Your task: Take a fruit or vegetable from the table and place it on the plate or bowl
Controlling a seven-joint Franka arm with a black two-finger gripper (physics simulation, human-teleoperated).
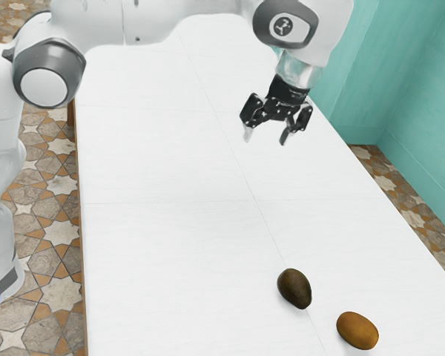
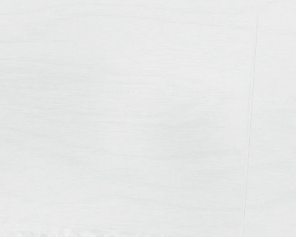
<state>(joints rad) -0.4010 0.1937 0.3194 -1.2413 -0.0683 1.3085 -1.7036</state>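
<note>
Hovering over the white table (image 1: 170,222), my gripper (image 1: 265,138) is hanging with its fingers spread, gripping nothing. Item one: dark brown fruit (image 1: 294,288), lying on the table, well apart from my hand, toward the exterior view's lower right. Item two: tan fruit (image 1: 357,330), lying near the first, not touching it.

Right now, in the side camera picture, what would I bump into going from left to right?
The white robot arm's grey round joint → the dark brown egg-shaped fruit → the golden-brown oval fruit → the teal wall.
</note>
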